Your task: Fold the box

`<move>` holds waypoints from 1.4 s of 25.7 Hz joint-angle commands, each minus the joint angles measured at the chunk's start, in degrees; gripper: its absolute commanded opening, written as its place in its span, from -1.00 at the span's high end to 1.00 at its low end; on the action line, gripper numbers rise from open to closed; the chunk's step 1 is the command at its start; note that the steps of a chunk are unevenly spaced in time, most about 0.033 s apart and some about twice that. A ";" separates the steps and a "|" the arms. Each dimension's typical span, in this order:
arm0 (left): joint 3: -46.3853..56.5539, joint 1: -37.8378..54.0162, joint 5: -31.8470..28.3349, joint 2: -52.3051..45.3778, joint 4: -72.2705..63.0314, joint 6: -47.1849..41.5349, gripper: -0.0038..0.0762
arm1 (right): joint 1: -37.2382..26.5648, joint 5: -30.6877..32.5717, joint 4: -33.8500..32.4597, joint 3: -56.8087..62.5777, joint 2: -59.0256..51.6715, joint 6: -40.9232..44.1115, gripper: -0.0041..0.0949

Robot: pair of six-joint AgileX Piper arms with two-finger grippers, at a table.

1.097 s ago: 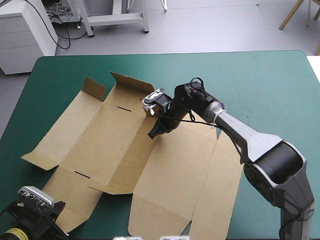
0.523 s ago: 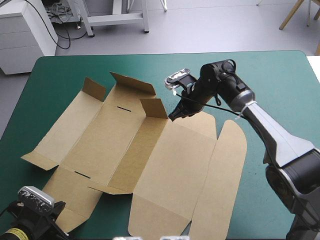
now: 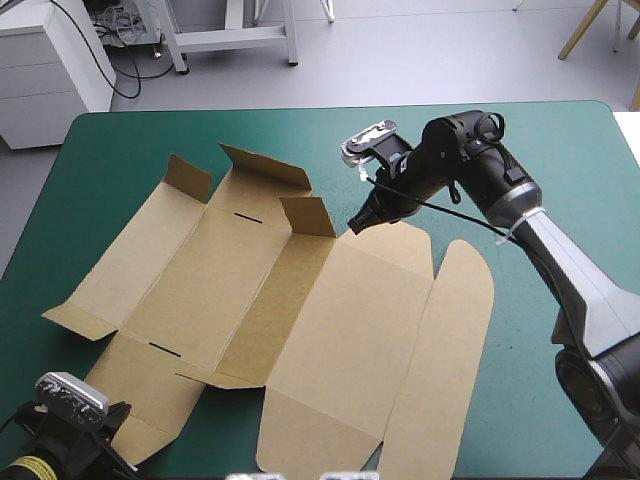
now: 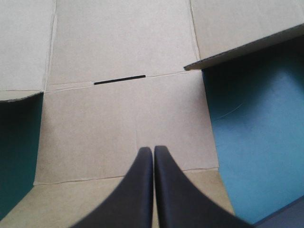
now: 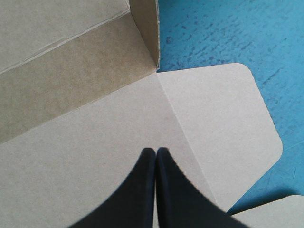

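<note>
The right end effector (image 3: 357,224) is fully closed and empty, above the far edge of the box (image 3: 340,330). The box lies mostly flat on the surface (image 3: 520,150). The left end effector (image 4: 153,148) is closed and empty over the box.

Right pincer (image 3: 358,225) pulled back from mid-box (image 3: 300,330) to its far edge. Flap (image 3: 306,216) now stands upright.

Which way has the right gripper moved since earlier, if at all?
Yes. The right gripper has drawn back from the box's middle crease toward the table's far-right corner, now above the box's far edge.
</note>
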 commanded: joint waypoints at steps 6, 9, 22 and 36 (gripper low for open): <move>-1.18 0.02 -3.29 0.72 -0.06 -0.25 0.93 | 0.02 -2.55 0.89 -1.64 -2.89 -3.29 0.53; -1.18 0.02 -3.29 0.72 -0.06 -0.25 0.93 | 0.02 -2.55 0.89 -1.64 -2.89 -3.29 0.11; -1.18 0.02 -3.29 0.72 -0.06 -0.25 0.93 | 0.02 -13.60 5.35 -4.87 1.16 -12.24 -0.18; -1.18 0.02 -3.29 0.72 -0.06 -0.25 0.93 | 1.23 -14.94 10.44 -12.61 14.66 -27.12 -0.16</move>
